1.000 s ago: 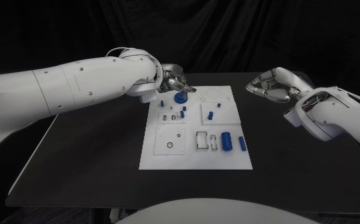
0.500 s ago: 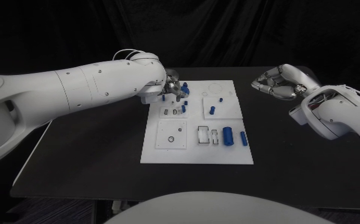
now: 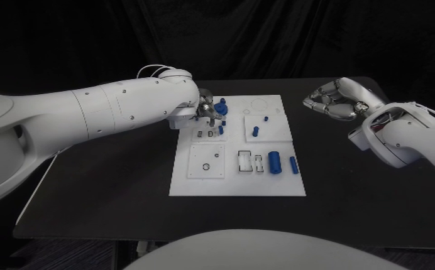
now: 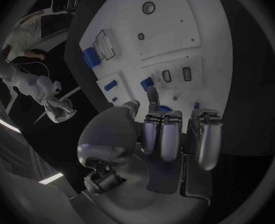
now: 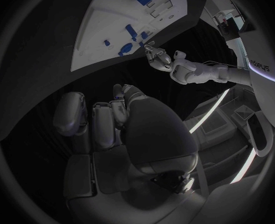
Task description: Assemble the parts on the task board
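Left silver hand (image 3: 209,108) sits low over the far-left corner of the white task board (image 3: 237,185), fingers empty, reaching down towards a small blue part (image 3: 222,105), probably to seat it; right silver hand (image 3: 334,102) is parked off-board, fingers curled on nothing

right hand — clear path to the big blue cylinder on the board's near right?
Probably yes. The right hand hangs over bare table off the task board's right edge, fingers curled in on nothing. The large blue cylinder lies on the board's right side with nothing standing between; the left hand works the far-left corner.
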{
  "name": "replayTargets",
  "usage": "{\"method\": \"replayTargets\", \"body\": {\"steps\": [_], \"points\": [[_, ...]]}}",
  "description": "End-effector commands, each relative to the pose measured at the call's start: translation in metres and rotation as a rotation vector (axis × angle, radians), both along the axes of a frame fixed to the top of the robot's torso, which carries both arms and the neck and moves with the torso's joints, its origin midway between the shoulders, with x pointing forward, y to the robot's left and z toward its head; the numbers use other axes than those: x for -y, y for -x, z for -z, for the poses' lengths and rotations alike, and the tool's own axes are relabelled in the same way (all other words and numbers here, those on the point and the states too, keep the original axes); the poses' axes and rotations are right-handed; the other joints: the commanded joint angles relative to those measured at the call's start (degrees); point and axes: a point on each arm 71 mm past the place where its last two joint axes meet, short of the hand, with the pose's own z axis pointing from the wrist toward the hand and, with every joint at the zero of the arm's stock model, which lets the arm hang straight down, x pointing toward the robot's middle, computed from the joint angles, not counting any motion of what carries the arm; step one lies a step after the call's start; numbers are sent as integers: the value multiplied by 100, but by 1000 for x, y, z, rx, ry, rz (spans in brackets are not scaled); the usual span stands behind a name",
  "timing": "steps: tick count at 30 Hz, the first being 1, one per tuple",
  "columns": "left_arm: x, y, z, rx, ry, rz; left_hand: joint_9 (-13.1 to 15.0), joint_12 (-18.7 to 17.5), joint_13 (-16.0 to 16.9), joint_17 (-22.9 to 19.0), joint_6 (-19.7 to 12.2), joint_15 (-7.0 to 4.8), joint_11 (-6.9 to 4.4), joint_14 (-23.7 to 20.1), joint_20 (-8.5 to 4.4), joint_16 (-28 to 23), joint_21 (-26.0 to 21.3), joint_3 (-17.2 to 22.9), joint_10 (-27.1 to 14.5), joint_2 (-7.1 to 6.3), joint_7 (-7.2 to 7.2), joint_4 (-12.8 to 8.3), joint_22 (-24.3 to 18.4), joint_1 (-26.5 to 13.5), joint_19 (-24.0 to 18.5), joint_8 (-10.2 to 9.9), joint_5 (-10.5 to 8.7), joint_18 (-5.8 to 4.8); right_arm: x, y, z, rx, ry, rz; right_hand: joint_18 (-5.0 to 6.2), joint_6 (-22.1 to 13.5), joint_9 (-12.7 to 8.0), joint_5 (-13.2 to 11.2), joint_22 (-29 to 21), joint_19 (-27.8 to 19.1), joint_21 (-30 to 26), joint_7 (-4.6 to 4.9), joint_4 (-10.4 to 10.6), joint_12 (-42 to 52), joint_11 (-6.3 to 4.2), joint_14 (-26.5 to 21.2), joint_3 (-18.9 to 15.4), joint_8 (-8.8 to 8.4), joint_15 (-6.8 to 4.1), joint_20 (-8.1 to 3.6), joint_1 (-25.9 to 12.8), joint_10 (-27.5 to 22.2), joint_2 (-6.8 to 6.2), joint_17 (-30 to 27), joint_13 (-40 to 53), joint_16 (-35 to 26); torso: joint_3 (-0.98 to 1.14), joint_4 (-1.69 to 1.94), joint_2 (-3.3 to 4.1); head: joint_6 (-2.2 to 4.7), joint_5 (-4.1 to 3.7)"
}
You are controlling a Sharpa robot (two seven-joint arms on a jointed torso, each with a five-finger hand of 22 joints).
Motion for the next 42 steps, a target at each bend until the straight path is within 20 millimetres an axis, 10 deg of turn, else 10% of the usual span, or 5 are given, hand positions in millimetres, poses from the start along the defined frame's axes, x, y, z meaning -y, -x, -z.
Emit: {"method": "replayTargets", "body": {"steps": [1, 18, 42], "points": [[4, 0, 1, 16, 30, 15, 9, 20, 1506, 1507, -16, -38, -26, 595, -27, -6, -22, -17, 596, 4, 11, -20, 982, -25, 233, -42, 40, 50, 1, 0, 1, 1, 17, 16, 53, -28, 9, 22, 222, 23, -33, -3, -1, 28, -82, 191, 27, -35, -32, 8, -6, 105, -44, 119, 1, -18, 17, -19, -3, 0, 17], [5, -2, 10, 40, 77, 12, 37, 20, 1506, 1507, -36, 13, 33, 595, 15, -6, -112, -23, 596, -2, 76, -109, 804, 104, 107, -474, 105, 93, -1, 1, 2, 0, 24, 5, 54, -35, 15, 77, 223, 28, -41, 2, -13, 23, -80, 192, 64, -50, -30, 8, 24, 109, -48, 105, -3, -32, 18, 3, -41, 0, -24], [2, 0, 28, 5, 62, 0, 77, 20, 1506, 1507, 19, 17, 36, 595, 24, -6, -133, 12, 596, -2, 77, -190, 767, 193, 81, -561, 160, 103, -4, 2, 3, 14, 20, -15, 52, -28, 24, 134, 231, 38, -34, 4, -22, 27, -78, 199, 92, -55, -29, 9, 43, 119, -58, 113, 4, -22, 3, 1, -68, 0, -25]]}}
